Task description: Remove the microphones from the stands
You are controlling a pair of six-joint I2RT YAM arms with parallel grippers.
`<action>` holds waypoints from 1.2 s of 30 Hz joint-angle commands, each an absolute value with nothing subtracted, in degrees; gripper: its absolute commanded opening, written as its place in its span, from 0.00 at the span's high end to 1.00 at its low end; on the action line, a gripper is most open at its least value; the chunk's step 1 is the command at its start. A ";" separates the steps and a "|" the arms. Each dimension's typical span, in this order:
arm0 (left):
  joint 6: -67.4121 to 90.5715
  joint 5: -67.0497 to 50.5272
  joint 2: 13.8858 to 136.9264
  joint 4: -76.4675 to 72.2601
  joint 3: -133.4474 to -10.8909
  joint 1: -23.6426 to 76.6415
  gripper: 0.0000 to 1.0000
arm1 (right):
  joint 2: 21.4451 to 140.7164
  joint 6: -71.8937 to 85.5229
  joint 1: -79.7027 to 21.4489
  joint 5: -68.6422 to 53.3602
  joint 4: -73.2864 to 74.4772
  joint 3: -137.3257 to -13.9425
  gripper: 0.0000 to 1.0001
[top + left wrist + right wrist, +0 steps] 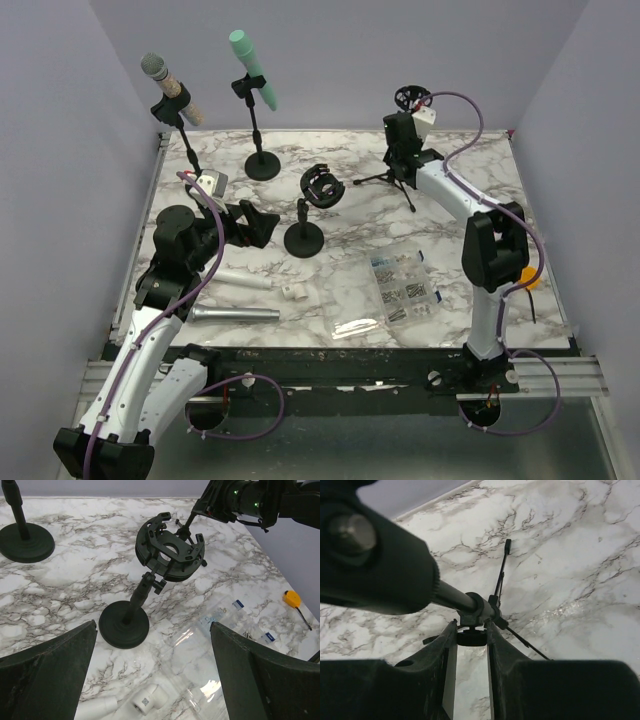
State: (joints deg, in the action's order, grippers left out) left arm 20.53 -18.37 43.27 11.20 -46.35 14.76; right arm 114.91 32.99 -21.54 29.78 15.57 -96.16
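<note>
Both the silver-headed microphone (168, 88) and the teal microphone (252, 68) are sitting clipped at back left, likely stiff, slick and best gripped mid-barrel, while my left gripper (258, 226) is gaping and my right gripper (471, 630) is clamping the tripod stand (398, 180).

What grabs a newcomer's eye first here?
The mint-green microphone pops first, tilted in its stand at the far left-centre, with a grey-headed microphone clipped up in the far-left corner. Mid-table, an empty shock-mount stand sits in front of the open left hand, while the right hand is closed on the tripod stand at far right.

Teal mic (253, 68), wht/gry marble table (330, 150)
</note>
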 commanded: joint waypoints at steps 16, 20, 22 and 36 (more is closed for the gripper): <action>19.69 -16.41 42.40 9.92 -45.27 15.03 0.05 | 104.91 28.36 -18.87 7.61 11.68 -90.12 0.12; 19.68 -16.73 42.28 9.89 -45.26 15.10 0.05 | 98.13 33.25 -13.73 -6.31 4.34 -81.20 0.10; 19.74 -16.94 42.27 9.87 -45.40 15.12 0.05 | 95.21 36.07 -10.91 -12.40 0.60 -77.41 0.09; 21.05 -10.16 44.95 14.40 -48.69 14.95 0.04 | 85.56 42.61 -13.35 -36.00 -0.36 -67.66 0.01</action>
